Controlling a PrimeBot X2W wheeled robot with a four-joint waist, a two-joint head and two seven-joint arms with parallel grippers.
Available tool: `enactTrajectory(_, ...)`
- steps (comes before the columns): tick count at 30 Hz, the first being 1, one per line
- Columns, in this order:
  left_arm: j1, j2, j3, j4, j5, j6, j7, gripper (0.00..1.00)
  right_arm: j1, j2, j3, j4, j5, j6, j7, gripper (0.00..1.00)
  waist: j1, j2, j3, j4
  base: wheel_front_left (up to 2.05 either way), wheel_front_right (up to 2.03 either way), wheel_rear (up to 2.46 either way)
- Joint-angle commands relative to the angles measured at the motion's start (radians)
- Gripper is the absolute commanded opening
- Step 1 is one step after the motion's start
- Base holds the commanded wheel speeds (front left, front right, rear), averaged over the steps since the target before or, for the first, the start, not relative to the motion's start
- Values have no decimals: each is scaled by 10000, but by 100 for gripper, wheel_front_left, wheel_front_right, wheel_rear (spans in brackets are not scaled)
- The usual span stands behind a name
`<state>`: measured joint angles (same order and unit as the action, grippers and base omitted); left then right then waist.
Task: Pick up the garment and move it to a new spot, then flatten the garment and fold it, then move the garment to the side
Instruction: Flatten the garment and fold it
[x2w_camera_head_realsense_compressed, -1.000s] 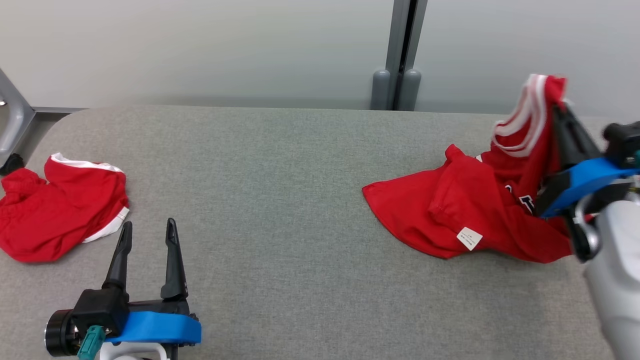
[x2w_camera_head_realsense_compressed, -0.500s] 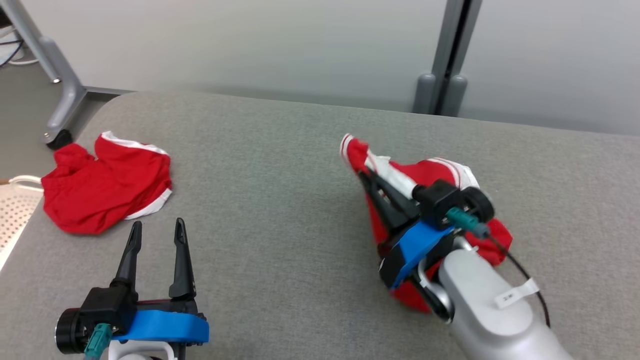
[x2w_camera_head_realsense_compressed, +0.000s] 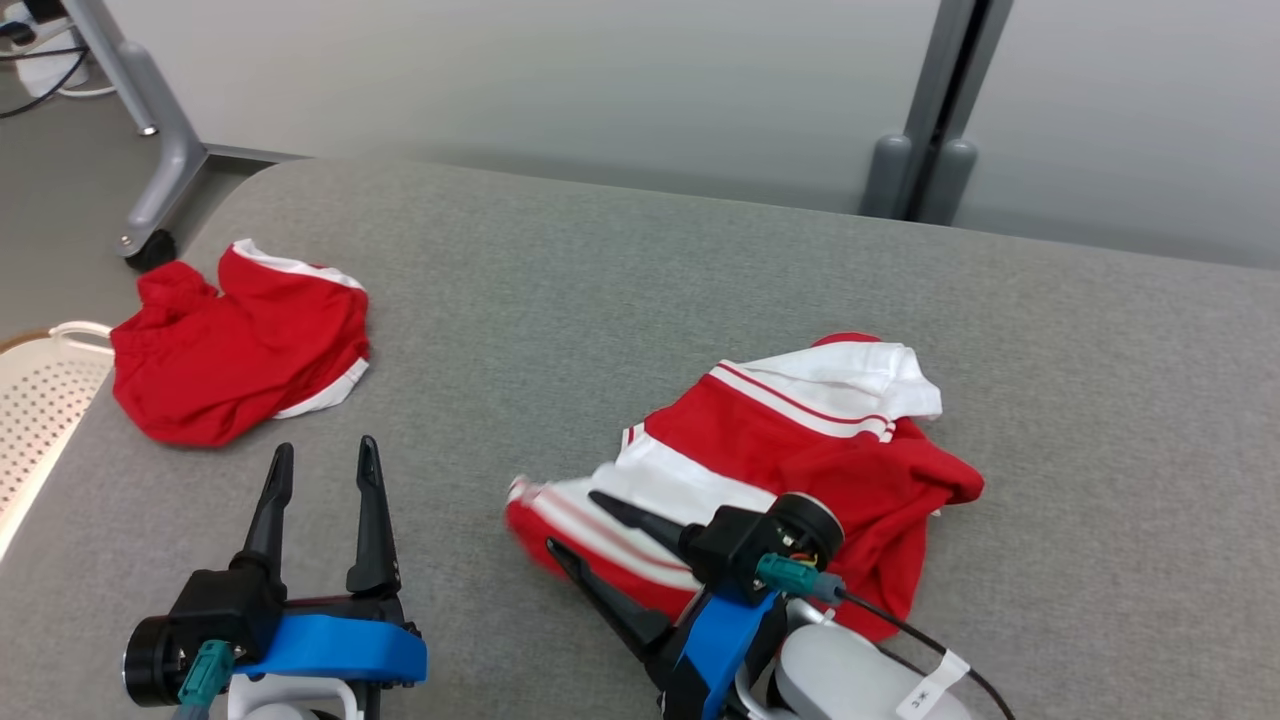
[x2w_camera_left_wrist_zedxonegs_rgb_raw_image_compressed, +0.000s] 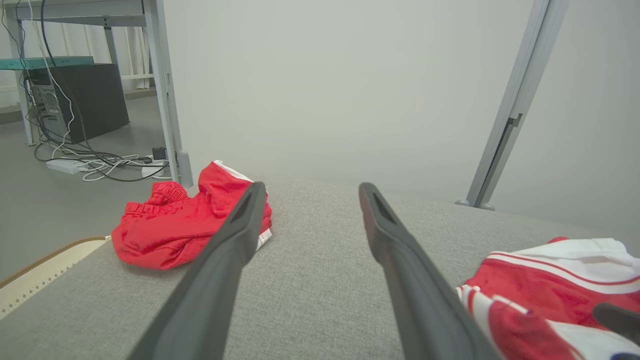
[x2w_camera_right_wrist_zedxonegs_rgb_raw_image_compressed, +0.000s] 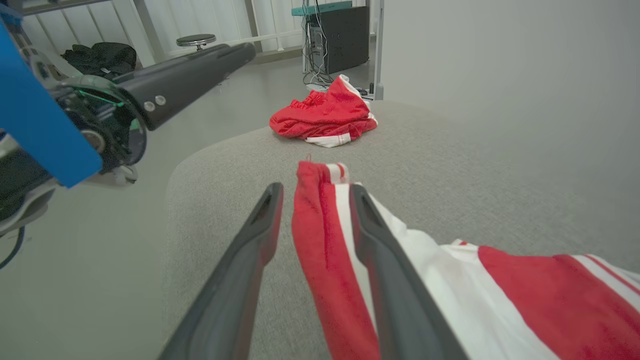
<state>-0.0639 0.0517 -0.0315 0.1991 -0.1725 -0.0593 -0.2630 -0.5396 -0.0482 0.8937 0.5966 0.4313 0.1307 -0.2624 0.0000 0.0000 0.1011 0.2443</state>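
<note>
On desk, head view: garment now lay crumpled mid-desk; right claw had let go, jaws parted. Left wrist view: left claw released, empty. Right wrist view: garment loose between spread fingers. Relocation judged done; flattening next.

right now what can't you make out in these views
Head view: the near side of the garment is hidden behind the right gripper and its wrist.
Head view: the garment's left end is motion-blurred.
Head view: the white basket is cut off by the left edge.
Left wrist view: fingers of the left gripper cover part of the red shorts.
Right wrist view: whether the cloth between the open jaws touches a finger is unclear.
</note>
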Motion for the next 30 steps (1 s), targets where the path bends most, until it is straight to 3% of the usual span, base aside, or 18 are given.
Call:
enactTrajectory(1, -40, -20, 63, 17, 13, 33, -27, 100, 28, -45, -119, -42, -25, 1, -37, 100, 0, 0, -43, -97, 0, 0, 0)
enactTrajectory(6, 67, -19, 204, -21, 114, 8, -27, 100, 249, -45, -1373, -558, -735, 1, -37, 100, 0, 0, -157, -559, 0, 0, 0)
enactTrajectory(15, 244, -18, 435, -123, 291, -80, -27, 100, 1976, -744, -5749, -1801, -2419, 1, -37, 100, 0, 0, -268, -1225, 0, 0, 0)
enactTrajectory(19, 343, -18, 534, -174, 347, -99, -27, 100, 3108, -774, -7039, -2242, -2894, 1, -35, 100, 0, 0, -244, -1355, 0, 0, 0)
enactTrajectory(24, 361, -20, 603, -188, 391, -145, -27, 100, 3941, -622, -7497, -2415, -3236, 1, -35, 100, 0, 0, -233, -1429, 0, 0, 0)
enactTrajectory(30, 309, -18, 463, -230, 410, -104, -27, 100, 3735, -571, -6873, -1953, -3262, 1, 398, 100, 0, 0, -198, -1338, 0, 0, 0)
